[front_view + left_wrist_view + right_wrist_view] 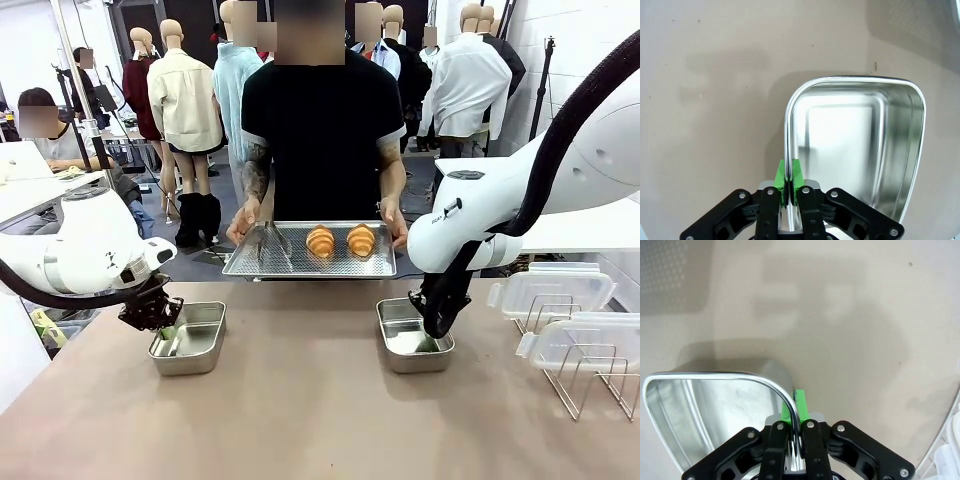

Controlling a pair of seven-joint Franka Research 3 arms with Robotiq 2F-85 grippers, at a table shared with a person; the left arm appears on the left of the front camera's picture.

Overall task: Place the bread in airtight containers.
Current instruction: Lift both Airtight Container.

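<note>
The left gripper (165,326) (789,173) is pinching the left tub (196,346) (855,150) by its rim, jaws clamped on the steel. The right gripper (433,336) (796,405) is clamping the right tub (403,346) (700,405) rim likewise. Beyond them, seemingly over the table's far edge, a person is holding a perforated tray (290,264) carrying a croissant (320,241) beside a second croissant (361,240).

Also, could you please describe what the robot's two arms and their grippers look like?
The left arm and right arm have smooth, rounded white shells with small dark print, and a thick black hose runs along each. The left gripper and right gripper have black linked fingers with silver pivot bolts and bright green pads.
</note>
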